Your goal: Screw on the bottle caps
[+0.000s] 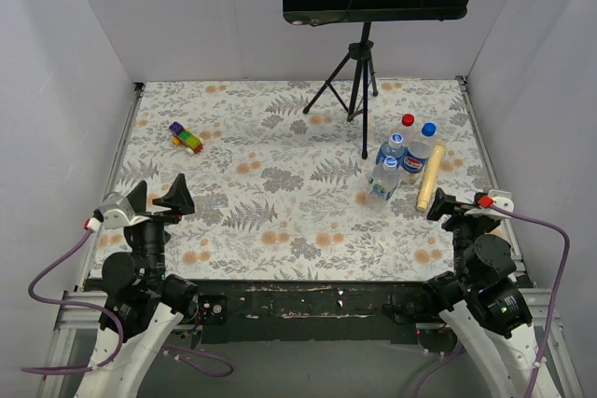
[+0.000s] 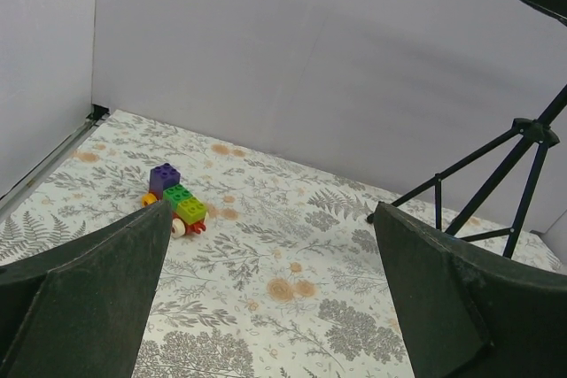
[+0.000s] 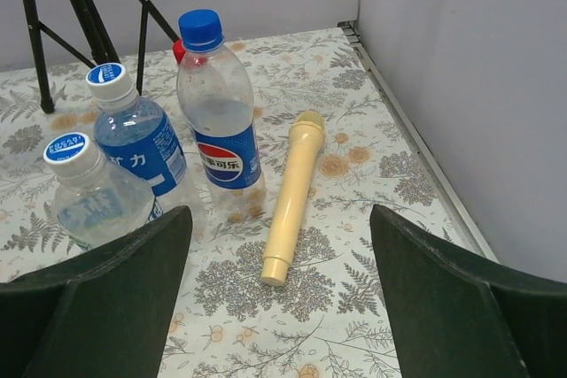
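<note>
Standing capped near the table's (image 1: 280,221) right edge, the bottles (image 1: 385,179) show you blue caps (image 3: 200,28) in the right wrist view; the left wrist view shows a block (image 2: 177,201) instead. Your left gripper (image 2: 270,219) and right gripper (image 3: 279,219) gape apart.

On the table (image 1: 280,202), the bottles (image 1: 384,182) stand clustered before the tripod (image 1: 354,81), slightly to its right. The stick (image 1: 430,174) lies farther right, just beside them. The toy block (image 1: 186,137) lies well left of the tripod.
</note>
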Robot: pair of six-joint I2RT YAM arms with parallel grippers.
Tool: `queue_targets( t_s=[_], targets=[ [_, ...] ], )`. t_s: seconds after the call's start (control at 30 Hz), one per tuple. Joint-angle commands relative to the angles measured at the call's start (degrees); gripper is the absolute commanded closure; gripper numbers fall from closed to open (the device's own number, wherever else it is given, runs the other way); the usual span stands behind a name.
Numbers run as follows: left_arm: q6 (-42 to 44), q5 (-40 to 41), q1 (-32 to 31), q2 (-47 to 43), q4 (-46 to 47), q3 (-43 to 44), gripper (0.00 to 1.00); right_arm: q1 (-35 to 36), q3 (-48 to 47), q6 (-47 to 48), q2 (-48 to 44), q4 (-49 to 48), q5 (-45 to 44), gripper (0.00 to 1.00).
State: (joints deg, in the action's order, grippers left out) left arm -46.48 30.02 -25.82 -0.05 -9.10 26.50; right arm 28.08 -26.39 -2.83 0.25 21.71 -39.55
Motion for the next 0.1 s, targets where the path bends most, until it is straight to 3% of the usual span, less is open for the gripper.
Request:
queue_targets(
  t_s=[0.0,0.07],
  targets=[
    [-0.63,0.48,0.07,-5.92,-1.09,-0.22,0.02,-0.21,0.46,-0.07,-11.59,-3.17,-1.49,0.11],
    [-0.63,0.65,0.16,-5.92,-1.62,0.13,0.02,-0.21,0.46,0.11,-11.50,-3.34,-1.50,0.11]
  ],
)
